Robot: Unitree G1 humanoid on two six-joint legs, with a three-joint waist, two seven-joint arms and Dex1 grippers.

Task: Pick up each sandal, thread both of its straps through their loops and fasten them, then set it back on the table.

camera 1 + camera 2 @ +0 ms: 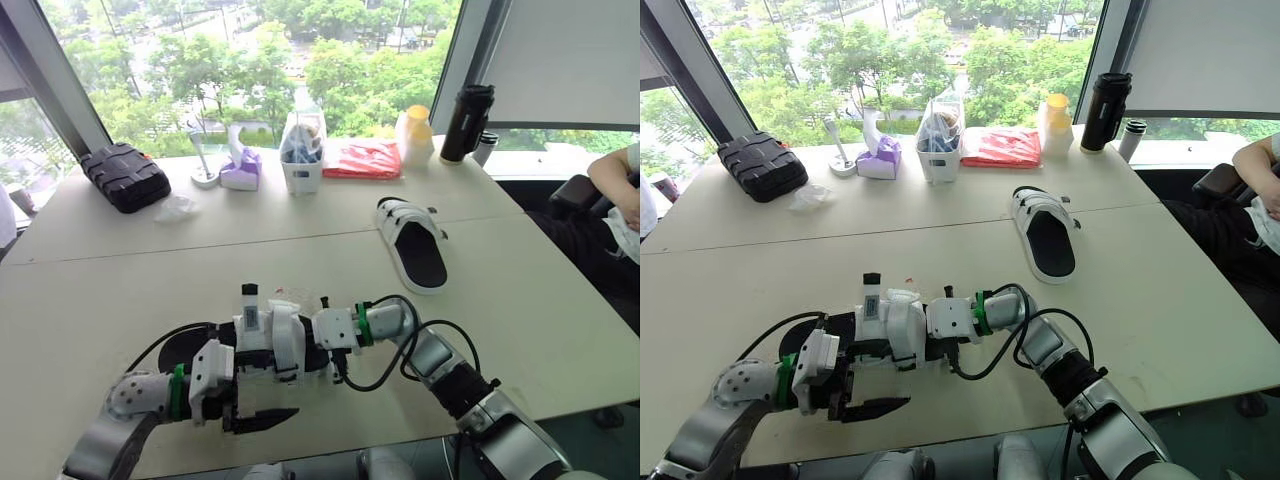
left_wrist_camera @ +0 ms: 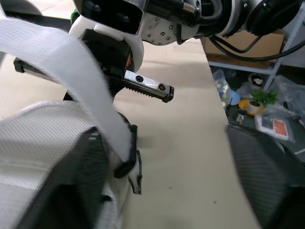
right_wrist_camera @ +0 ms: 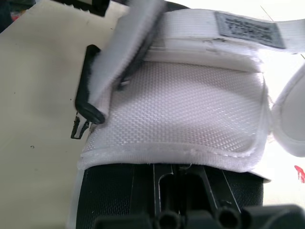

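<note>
Broadly, table (image 1: 560, 300): a wide beige top under a window, with both sandals on it.
Person: a bare arm (image 1: 615, 168) at the right edge.
Far edge: a black case (image 1: 125, 175), a red bag (image 1: 362, 158) and a black flask (image 1: 465, 122), well apart from the arms.
Far sandal (image 1: 415, 250): white straps and a black footbed, lying flat and alone right of centre.
Near sandal (image 1: 275, 340): close to the front edge, between the two arms, its white mesh upper facing up.
Right gripper (image 3: 181, 183): fingers drawn together, clamped on the near sandal just beside the mesh upper.
Left gripper (image 1: 268, 416): fingers spread wide, just beside the near sandal.
Strap (image 1: 250, 305): loose, sticking up from the near sandal, unfastened.
</note>
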